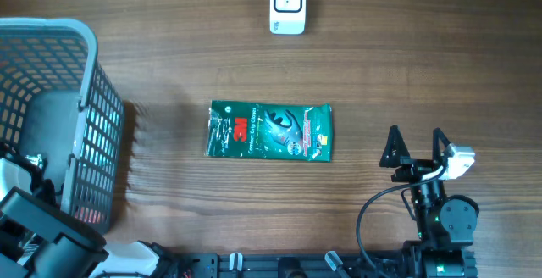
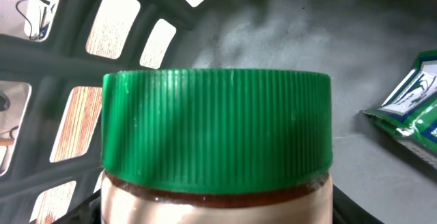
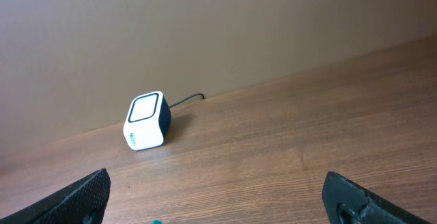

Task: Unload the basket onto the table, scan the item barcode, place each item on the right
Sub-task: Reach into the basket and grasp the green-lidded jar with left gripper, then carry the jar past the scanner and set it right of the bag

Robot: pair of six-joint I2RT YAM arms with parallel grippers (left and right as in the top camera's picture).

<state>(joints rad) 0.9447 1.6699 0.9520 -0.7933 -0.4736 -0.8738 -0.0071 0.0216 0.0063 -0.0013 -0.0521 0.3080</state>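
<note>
Green ribbed lid (image 2: 217, 128) on a jar (image 2: 215, 207) fills the left wrist view, inside the grey basket (image 1: 85, 100); the left tool is clamped on the jar. Right of the basket a green packet (image 1: 270, 130) lies flat on the tabletop (image 1: 169, 49). Farther right, the right tool (image 1: 416, 132) has its fingers wide apart, and the white scanner (image 1: 287, 5) sits at the far edge.

Soft, even light; the grey plastic mesh basket (image 1: 102, 125) throws a faint striped shadow rightward on the brown wooden counter (image 1: 381, 66). Ribbed green lid (image 2: 217, 128) slightly blurred.
</note>
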